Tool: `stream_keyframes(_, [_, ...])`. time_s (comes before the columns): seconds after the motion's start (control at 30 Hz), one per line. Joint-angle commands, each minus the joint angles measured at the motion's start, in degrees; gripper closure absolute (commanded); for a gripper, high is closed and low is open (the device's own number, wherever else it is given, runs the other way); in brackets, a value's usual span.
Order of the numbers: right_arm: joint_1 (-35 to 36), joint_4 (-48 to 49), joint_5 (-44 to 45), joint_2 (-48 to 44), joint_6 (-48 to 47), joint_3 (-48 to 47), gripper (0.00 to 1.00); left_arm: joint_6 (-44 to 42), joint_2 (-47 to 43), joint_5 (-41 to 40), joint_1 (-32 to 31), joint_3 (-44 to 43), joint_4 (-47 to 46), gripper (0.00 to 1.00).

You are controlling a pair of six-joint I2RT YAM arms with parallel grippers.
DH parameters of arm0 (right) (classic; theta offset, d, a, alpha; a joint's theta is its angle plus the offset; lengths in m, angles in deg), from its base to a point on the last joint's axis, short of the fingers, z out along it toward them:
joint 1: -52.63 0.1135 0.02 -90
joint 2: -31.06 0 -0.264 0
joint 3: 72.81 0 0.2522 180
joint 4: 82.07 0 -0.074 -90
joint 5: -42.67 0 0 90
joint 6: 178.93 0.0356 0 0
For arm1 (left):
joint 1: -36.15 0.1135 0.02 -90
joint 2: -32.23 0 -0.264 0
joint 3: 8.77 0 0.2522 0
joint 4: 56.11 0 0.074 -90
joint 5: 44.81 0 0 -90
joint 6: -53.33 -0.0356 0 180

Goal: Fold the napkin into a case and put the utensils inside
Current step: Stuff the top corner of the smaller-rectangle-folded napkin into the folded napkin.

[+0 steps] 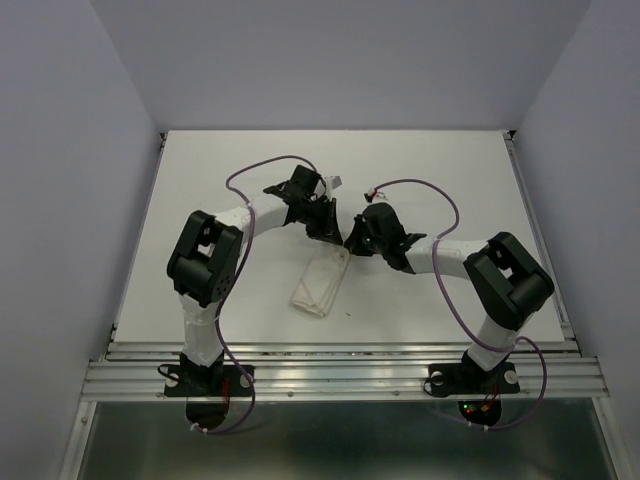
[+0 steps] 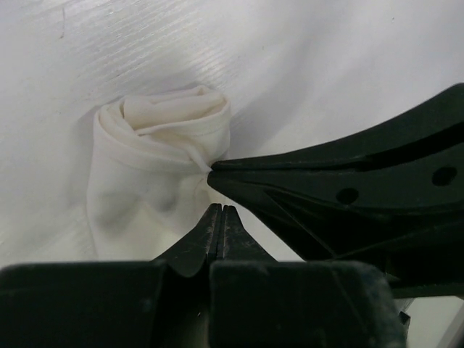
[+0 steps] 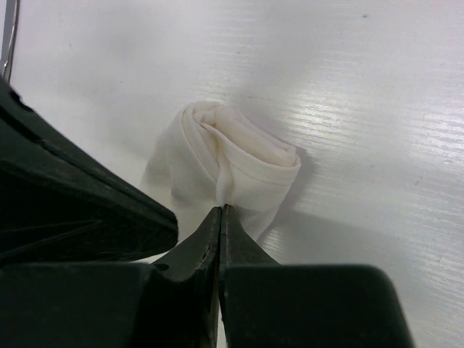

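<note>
- Where the two arms meet over the middle of the table (image 1: 450, 180), the napkin (image 1: 320, 285) lies as a narrow folded bundle, flat on the white surface, slightly nearer the front edge than the grippers.
- Seen from the top camera, its long axis runs on a diagonal: the near end points toward the left arm's base, and the far end points up and to the right, into the gap between the two grippers.
- Both wrist views show that far end as an open mouth of curled, layered cloth (image 2: 145, 167), facing the cameras, with the rest of the bundle running down the picture from it (image 3: 239, 163), under the grippers.
- The left gripper (image 2: 221, 214) has its jaws pressed together with nothing visible between them; its tip sits over the napkin just below the mouth, and whether it touches the cloth cannot be told.
- The right gripper (image 2: 214, 168) comes in from the side, jaws also closed tight, nipping a small tuck of the mouth's rim, where creases gather toward its tip (image 3: 221, 212).
- From above, the two gripper tips (image 1: 330, 235) (image 1: 349, 243) stand just beside each other at the napkin's far end.
</note>
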Motion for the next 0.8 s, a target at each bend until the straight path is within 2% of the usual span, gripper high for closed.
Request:
stream_keyframes(0.0, [0.1,0.4,0.0,-0.5,0.4,-0.6,0.99,-3.1,-6.4,-2.3,0.8,-0.5,3.6,1.00])
stream_keyframes(0.23, [0.1,0.3,-0.5,-0.9,0.2,-1.1,0.99,-3.6,-6.9,-4.6,2.0,3.2,3.0,1.00])
stream_keyframes(0.77, [0.1,-0.8,-0.7,-2.6,-0.2,-2.5,0.99,-4.1,-0.1,-3.1,0.2,2.0,1.0,1.00])
